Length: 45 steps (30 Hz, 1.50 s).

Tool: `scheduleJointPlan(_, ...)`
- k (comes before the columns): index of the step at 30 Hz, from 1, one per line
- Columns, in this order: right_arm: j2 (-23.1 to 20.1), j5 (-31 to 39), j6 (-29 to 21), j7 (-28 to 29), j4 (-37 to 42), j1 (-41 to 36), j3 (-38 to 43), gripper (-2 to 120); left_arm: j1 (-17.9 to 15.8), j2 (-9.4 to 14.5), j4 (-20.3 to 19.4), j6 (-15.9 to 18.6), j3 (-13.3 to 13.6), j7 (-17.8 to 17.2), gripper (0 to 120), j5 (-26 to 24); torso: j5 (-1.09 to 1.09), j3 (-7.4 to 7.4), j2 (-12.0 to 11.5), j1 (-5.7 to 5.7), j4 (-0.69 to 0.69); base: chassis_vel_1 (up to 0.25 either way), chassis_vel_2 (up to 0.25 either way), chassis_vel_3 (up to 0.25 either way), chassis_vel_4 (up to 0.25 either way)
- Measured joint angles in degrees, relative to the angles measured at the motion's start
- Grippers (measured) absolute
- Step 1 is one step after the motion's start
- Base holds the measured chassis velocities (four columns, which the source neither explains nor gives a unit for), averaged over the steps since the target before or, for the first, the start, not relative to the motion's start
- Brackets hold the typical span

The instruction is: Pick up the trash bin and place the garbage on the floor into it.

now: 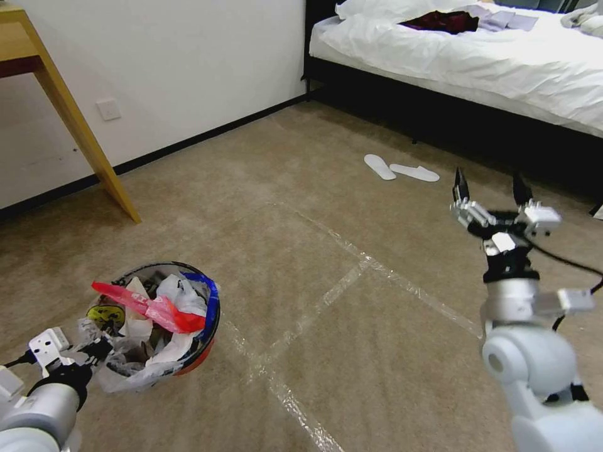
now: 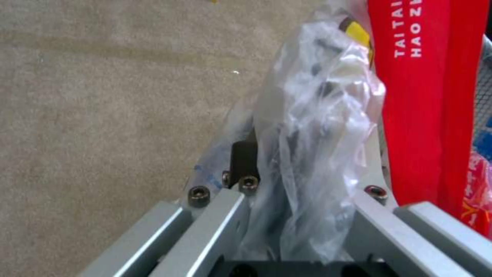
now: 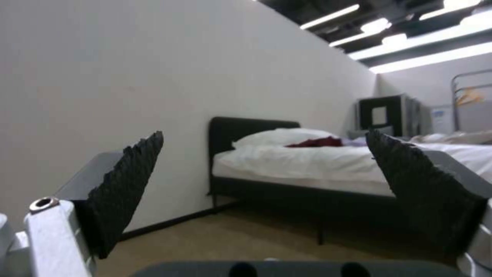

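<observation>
left gripper (image 1: 94, 347) jaws clamped on near rim of trash bin (image 1: 200, 342), full of garbage (image 1: 151, 306), held up off carpet at robot's left; right gripper (image 1: 490, 188) jaws wide, empty, raised well apart

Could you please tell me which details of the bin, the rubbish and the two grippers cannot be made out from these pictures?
- Left gripper, head view: its fingers at the trash bin rim are buried under the plastic bag.
- Left wrist view: the bag covers the rim between the fingers.
- Garbage, head view: the red wrapper and tissues cover whatever lies deeper.
- Bin base: cut off from sight by the garbage inside.
- Right gripper: open, holding nothing.
</observation>
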Motion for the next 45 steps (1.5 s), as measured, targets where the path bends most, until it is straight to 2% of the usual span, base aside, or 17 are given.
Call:
scheduleJointPlan(6,1.7,-2.7,0.4,0.6,0.1,-1.6,0.2,100,0.2,-0.1,-0.6,-0.1,0.0,0.0,1,0.2,0.01,0.0,0.0,0.0,0.0,0.0,0.0,0.0,0.0)
scheduleJointPlan(20,2.4,-3.7,-0.1,0.9,-0.1,-1.6,-0.9,100,0.1,0.4,-0.4,-0.2,-0.5,0.0,1,-0.1,0.01,0.0,0.0,0.0,0.0,-0.054,0.048,0.046,-0.049)
scheduleJointPlan(30,2.4,-3.7,-0.3,0.9,-0.3,-1.5,-1.9,100,0.0,0.4,-0.4,-0.3,-0.4,0.0,1,-0.2,-0.02,0.02,0.0,0.02,0.0,-0.256,0.238,0.255,-0.235)
scheduleJointPlan(31,2.4,-3.7,-0.3,0.9,-0.4,-1.5,-2.2,100,0.1,0.4,-0.4,-0.3,-0.4,0.0,1,-0.2,0.03,0.02,0.0,0.02,0.01,-0.268,0.274,0.298,-0.322)
scheduleJointPlan(45,2.2,-3.9,-0.3,1.2,-0.4,-1.4,-3.1,100,0.1,0.1,-0.7,-0.3,-0.3,-0.1,1,-0.2,0.01,0.01,0.0,0.02,0.01,-0.329,0.316,0.317,-0.328)
